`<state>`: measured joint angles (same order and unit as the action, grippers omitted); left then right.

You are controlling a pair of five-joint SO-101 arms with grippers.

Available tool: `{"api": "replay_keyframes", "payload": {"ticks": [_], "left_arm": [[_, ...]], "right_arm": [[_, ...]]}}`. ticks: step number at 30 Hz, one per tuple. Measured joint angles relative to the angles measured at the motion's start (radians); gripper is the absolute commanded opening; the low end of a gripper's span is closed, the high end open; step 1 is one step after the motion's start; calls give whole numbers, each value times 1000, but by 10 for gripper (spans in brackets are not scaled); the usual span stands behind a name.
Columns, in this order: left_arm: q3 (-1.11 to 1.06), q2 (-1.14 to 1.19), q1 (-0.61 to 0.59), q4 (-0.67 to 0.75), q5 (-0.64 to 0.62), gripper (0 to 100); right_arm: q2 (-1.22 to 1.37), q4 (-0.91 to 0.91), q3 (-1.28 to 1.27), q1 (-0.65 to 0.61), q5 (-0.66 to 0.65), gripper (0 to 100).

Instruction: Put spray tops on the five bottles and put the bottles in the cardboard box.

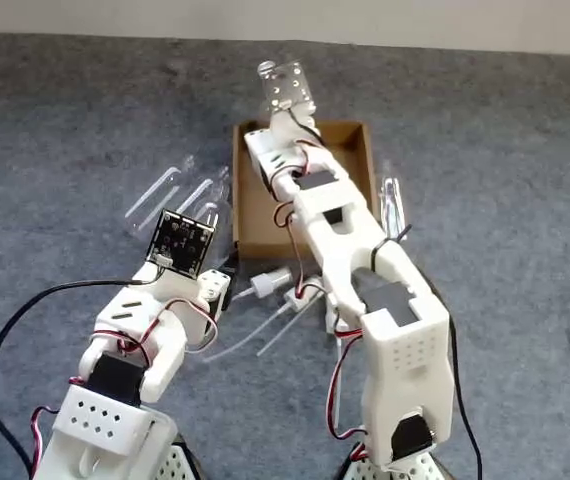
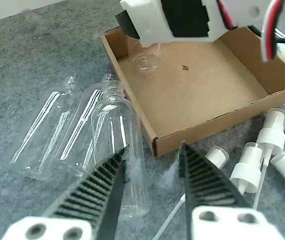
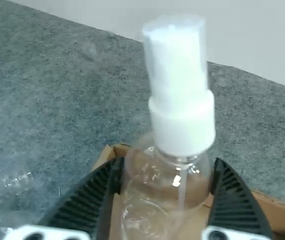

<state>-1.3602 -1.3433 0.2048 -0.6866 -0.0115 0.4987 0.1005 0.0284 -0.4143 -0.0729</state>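
capped clear bottle [image 3: 165, 200] raised over the cardboard box [image 2: 202, 127]; three uncapped bottles [image 2: 107, 135] lie beside it, seemingly touching.

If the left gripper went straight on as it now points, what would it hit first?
Likely the near corner of the cardboard box, in line with the open jaws of the left gripper; the closest uncapped bottle lies beside that path.

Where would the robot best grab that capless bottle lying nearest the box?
Around the middle of the bottle, coming down from above with the fingers on its two long sides. It lies flat, too long to span end to end; a second bottle lies close beside it, so the fit looks tight.
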Motion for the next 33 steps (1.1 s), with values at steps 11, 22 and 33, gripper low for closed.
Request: {"api": "replay_keyframes", "payload": {"ticks": [11,22,33], "left_arm": [[0,0,0,0,0,120],[0,0,0,0,0,120],[0,0,0,0,0,120]], "right_arm": [[0,0,0,-15,-63,228],[0,43,0,-15,-64,228],[0,54,2,-15,-64,293]]}}
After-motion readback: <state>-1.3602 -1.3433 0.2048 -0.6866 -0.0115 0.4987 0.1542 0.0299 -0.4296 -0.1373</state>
